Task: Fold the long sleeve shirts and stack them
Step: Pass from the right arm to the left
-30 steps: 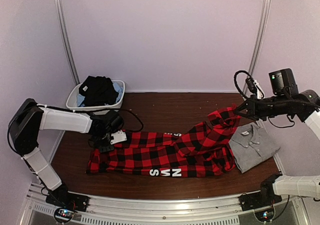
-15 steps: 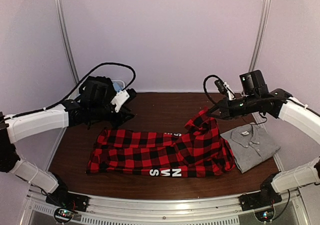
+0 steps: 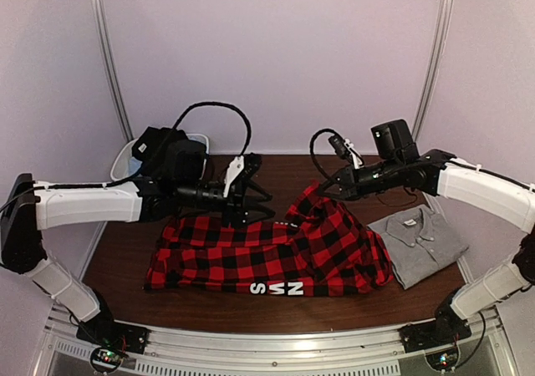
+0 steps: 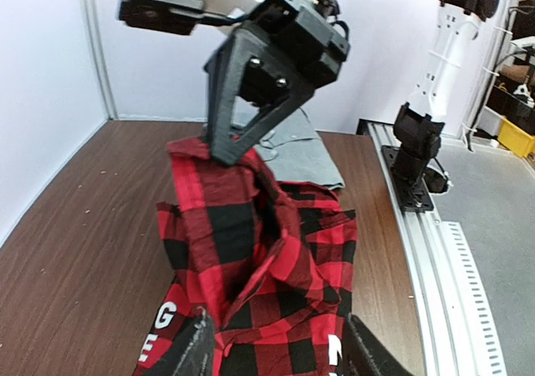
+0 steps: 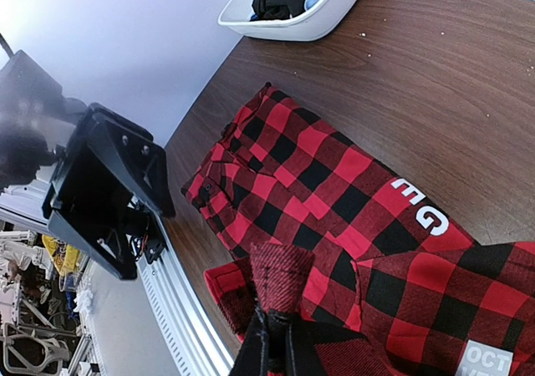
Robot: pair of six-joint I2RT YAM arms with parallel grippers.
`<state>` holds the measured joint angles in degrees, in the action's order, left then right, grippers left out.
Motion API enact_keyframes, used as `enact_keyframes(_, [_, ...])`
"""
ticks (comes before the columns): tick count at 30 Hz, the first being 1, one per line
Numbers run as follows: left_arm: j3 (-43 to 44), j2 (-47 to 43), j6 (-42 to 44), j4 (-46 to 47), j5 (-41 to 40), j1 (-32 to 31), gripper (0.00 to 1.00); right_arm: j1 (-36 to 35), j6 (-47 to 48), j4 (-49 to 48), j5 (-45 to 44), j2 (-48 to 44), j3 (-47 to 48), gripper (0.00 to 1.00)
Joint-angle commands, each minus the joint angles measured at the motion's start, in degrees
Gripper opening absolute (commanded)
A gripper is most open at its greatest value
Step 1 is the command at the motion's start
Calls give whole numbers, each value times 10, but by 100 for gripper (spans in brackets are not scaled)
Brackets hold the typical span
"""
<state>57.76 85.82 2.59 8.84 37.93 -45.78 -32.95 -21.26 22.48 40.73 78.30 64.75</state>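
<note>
R hand (image 3: 321,190) clamped on red-check flannel (image 3: 276,259) edge, now dragged from R side to middle of bench (image 3: 284,169): fold half done. L hand (image 3: 257,182) has let go, spread apart, hovering over cloth. Grey shirt (image 3: 426,242) folded, unmoved, R end. Stacking pending.

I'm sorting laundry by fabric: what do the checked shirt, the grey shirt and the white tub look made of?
Checked shirt: soft woven cloth, probably flannel, matte; it drapes and creases. Grey shirt: plain matte cloth, weave unclear, folded flat. White tub: likely plastic; smooth, slightly glossy rounded wall.
</note>
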Motion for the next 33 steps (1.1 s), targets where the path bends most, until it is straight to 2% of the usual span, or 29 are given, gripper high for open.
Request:
enact_keyframes(1, [41, 43, 16, 44, 51, -23, 55, -13, -8, -44, 15, 7, 26, 0])
enact_keyframes(4, [66, 78, 21, 40, 61, -30, 56, -20, -9, -45, 14, 13, 26, 0])
enact_keyframes(12, [113, 133, 47, 14, 17, -32, 57, -28, -8, -42, 7, 7, 18, 0])
enact_keyframes(17, [105, 123, 64, 15, -4, -31, 58, -28, -4, -38, 0, 0, 4, 0])
enact_keyframes(24, [42, 84, 84, 56, -31, -31, 59, -28, 0, -32, -5, 2, -6, 0])
enact_keyframes(33, [101, 138, 110, -3, -12, -31, 60, -29, 4, -31, 6, -2, -7, 0])
